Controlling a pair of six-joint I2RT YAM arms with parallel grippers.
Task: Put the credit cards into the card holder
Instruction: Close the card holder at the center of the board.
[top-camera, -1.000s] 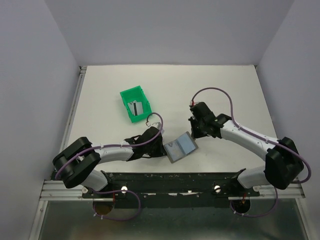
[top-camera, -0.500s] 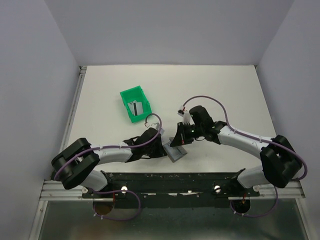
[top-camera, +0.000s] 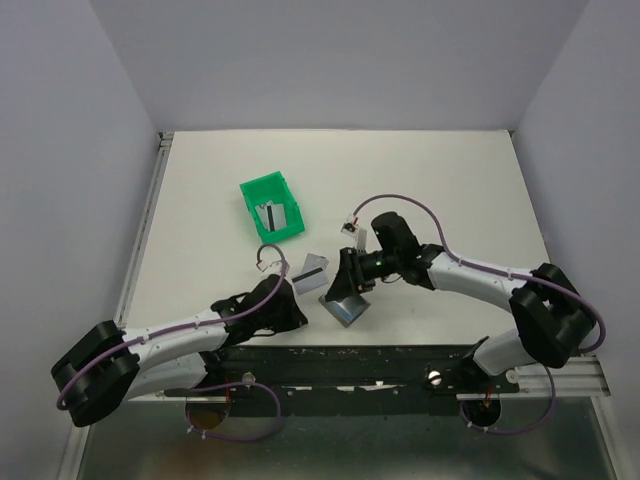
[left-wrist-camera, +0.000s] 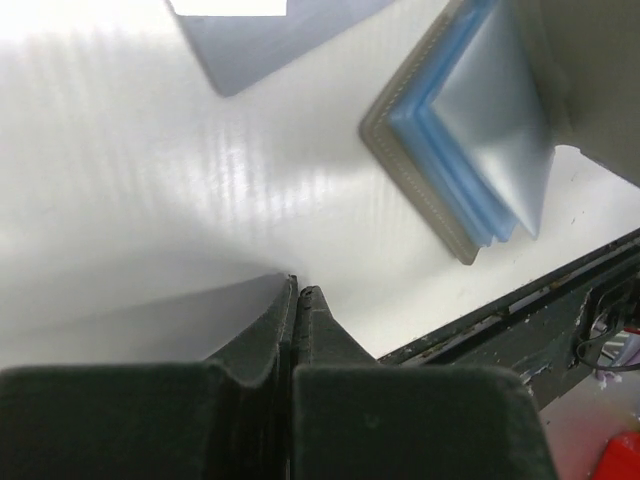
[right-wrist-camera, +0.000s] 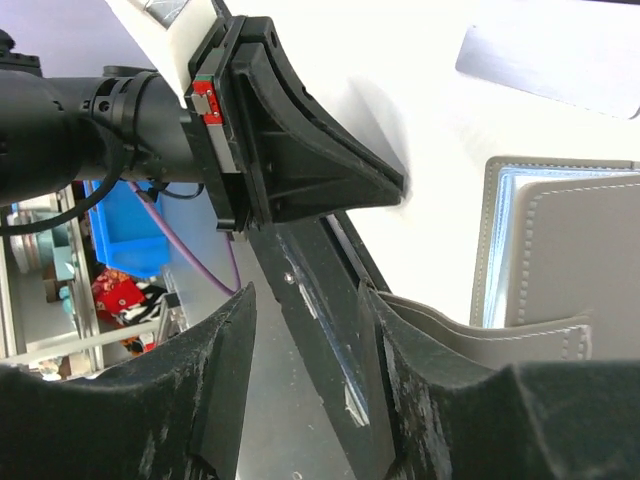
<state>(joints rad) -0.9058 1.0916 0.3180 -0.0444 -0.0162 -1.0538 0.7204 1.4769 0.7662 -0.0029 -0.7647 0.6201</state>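
Drawn back toward the near edge, my left gripper (left-wrist-camera: 297, 290) is pinched closed and empty, my right gripper (right-wrist-camera: 305, 300) stands parted over the wallet (top-camera: 345, 308), and 2 overlapping cards lie flat between them, just ahead of the left one, long axes slanting far-right.

No text, brand, number or sign readable in any view. Credit cards (top-camera: 311, 268) lying near bench's near edge and card (top-camera: 271, 216) in green bin (top-camera: 250, 210): faces too small for print to be made out. Card holder (top-camera: 345, 300): no marking seen.
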